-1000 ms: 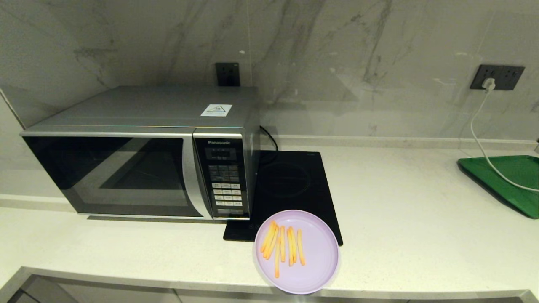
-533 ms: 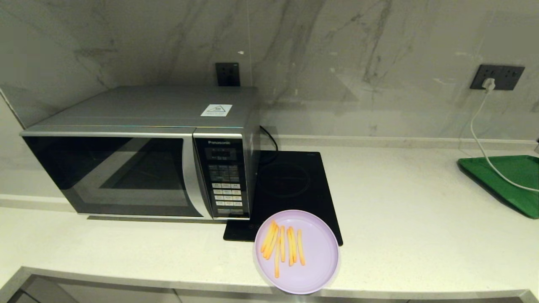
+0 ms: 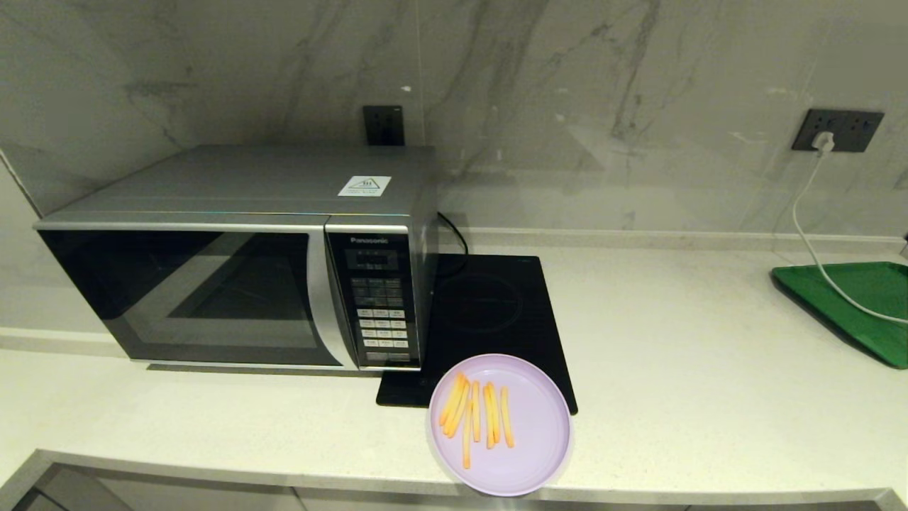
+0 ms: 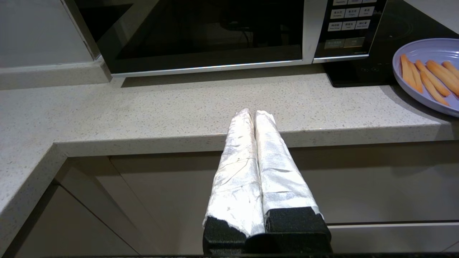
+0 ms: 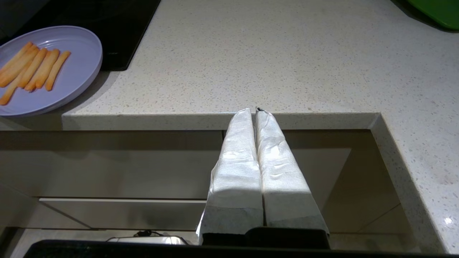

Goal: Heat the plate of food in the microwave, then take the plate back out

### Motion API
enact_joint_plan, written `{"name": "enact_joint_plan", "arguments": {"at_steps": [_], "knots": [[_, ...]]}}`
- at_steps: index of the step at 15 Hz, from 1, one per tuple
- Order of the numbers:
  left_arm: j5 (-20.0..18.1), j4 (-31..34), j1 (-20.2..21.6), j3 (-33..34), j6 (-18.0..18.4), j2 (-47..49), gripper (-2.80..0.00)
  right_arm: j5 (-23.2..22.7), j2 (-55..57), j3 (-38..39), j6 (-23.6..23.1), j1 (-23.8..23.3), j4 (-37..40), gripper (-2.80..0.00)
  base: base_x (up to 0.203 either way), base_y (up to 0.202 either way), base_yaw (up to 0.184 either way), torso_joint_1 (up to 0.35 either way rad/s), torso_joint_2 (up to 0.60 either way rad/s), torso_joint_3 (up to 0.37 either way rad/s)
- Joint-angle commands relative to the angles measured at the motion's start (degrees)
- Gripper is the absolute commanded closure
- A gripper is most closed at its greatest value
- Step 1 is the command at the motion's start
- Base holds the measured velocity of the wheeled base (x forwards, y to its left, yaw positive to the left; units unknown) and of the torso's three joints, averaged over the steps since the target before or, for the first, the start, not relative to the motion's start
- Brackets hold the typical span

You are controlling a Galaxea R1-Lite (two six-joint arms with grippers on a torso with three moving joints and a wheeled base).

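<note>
The microwave (image 3: 241,284) stood closed on the surface (image 3: 674,369); we judged its door must open first. The plate of food (image 3: 500,424) lay beside it. Left pincer (image 4: 250,114) and right pincer (image 5: 252,111) waited, fingers together, empty.

Pale speckled stone counter (image 3: 695,369) along marble wall. Microwave (image 3: 241,262) at left, door shut. Black hob (image 3: 489,312) just beside it on right. Lilac plate (image 3: 539,433) with fries at front edge, overlapping hob's near corner. Green tray (image 3: 858,305) far right, white cable (image 3: 816,241) across it
</note>
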State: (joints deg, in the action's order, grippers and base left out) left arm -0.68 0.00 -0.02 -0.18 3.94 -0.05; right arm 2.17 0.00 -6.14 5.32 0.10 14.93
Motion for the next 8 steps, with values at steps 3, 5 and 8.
{"name": "enact_joint_plan", "arguments": {"at_steps": [3, 5, 8], "knots": [[-0.03, 0.0, -0.02, 0.01, 0.02, 0.05, 0.0, 0.03, 0.0, -0.01, 0.05, -0.01, 0.1, 0.0, 0.0, 0.0, 0.0, 0.0, 0.0, 0.0], [-0.03, 0.0, 0.01, 0.01, 0.06, 0.05, 0.0, 0.03, 0.0, -0.01, -0.04, 0.07, 0.1, 0.0, 0.0, 0.0, 0.0, 0.0, 0.0, 0.0], [-0.03, 0.0, 0.02, 0.01, -0.07, 0.05, 0.0, 0.12, 0.02, -0.01, -0.13, 0.01, 0.1, 0.0, 0.0, 0.0, 0.0, 0.0, 0.0, 0.0]]}}
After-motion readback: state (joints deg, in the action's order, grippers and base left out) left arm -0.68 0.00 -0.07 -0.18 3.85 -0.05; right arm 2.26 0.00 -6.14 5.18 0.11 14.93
